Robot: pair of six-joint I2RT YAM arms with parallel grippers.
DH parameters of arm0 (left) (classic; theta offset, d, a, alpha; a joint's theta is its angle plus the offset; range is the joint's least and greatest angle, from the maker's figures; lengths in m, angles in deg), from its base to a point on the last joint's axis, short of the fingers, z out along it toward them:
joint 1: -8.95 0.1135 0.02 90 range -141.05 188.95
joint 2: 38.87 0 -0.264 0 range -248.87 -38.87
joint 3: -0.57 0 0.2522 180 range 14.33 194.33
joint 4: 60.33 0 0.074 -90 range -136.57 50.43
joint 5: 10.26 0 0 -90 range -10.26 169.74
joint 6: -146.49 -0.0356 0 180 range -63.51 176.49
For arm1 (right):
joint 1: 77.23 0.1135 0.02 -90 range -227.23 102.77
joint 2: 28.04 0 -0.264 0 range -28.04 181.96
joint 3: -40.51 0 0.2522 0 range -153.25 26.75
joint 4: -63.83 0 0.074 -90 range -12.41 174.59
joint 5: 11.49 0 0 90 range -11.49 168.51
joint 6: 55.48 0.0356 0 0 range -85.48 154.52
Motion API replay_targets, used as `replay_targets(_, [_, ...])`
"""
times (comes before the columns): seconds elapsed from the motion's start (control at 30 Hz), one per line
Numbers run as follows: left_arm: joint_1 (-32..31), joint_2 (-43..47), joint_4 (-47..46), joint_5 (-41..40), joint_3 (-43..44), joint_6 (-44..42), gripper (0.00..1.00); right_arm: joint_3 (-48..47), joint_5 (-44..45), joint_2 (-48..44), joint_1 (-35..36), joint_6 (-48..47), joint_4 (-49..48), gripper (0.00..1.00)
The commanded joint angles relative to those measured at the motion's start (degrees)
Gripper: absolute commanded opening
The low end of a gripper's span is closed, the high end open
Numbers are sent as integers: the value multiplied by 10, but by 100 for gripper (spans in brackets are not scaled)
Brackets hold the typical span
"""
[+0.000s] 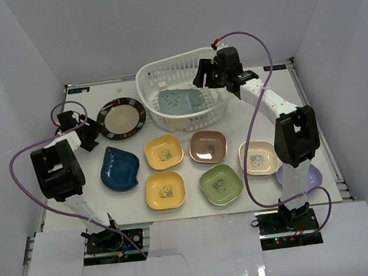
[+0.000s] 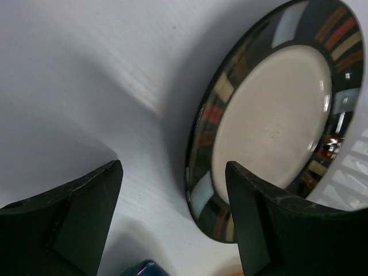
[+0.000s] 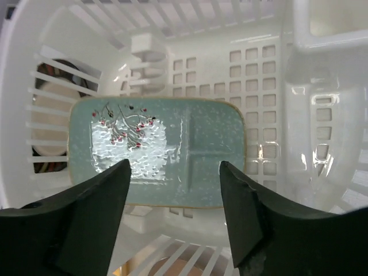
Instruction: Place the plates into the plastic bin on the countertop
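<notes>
Overhead, the right claw (image 3: 173, 168) hangs unclenched above the teal plate (image 3: 115, 138) inside the bin (image 3: 247, 69).

White countertop (image 1: 123, 95) — 9 plates (image 1: 208, 146), 1 plastic bin (image 1: 145, 84).

This was a robotics lab test cell, not a home or working kitchen. A bare white table (image 1: 101, 97) sat boxed in by plain white walls (image 1: 7, 84) on three sides, with no cupboards, sink or stove. Two black-and-white robot arms, the left arm (image 1: 59, 167) and the right arm (image 1: 294, 136), were bolted at its near edge. Purple cables (image 1: 245, 32) looped loose from them, and exposed circuit boards (image 1: 109, 241) with wiring sat at their bases. Metal rails (image 1: 336, 175) framed the tabletop. Clean, empty dishes (image 1: 164, 152) lay spread in neat rows beside a white plastic basket (image 1: 163, 67), looking staged as for a trial.
</notes>
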Motion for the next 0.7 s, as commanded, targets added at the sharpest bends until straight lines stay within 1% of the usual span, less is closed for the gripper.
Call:
replay_targets(0.0, [5,-31,-64,63,27,-7,84,17,2,-61,-3,-7,-57,72])
replay_targets(0.13, [11,-61,-102,90,17,11,78,50,-19,-98,-1,-7,-73,75])
replay_targets(0.17, [12,-65,-134,100,14,18,74,60,-22,-119,2,-7,-84,75])
replay_targets(0.23, [13,-79,-156,114,6,28,68,102,-33,-158,9,-6,-101,75])
replay_targets(0.27, [13,-85,-166,126,3,41,62,120,-34,-171,11,-3,-104,75])
replay_targets(0.3, [14,-89,-192,134,-1,47,58,138,-37,-185,14,0,-135,74])
replay_targets(0.33, [14,-97,-203,141,-5,53,54,173,-41,-212,19,3,-144,74])
replay_targets(0.37, [14,-100,-223,153,-12,67,44,190,-43,-224,22,6,-152,74])
replay_targets(0.43, [14,-101,-250,158,-25,80,29,223,-53,-261,31,14,-175,73])
replay_targets(0.47, [14,-96,-269,159,-39,86,10,256,-56,-272,35,16,-181,73])
replay_targets(0.5, [16,-92,-276,157,-44,96,0,271,-65,-282,38,18,-187,73])
replay_targets(0.57, [21,-69,-286,155,-60,102,0,311,-75,-309,48,18,-196,73])
replay_targets(0.63, [31,-41,-299,152,-77,115,0,331,-92,-326,56,18,-200,73])
replay_targets(0.67, [35,-6,-310,153,-85,123,0,339,-99,-329,58,18,-201,73])
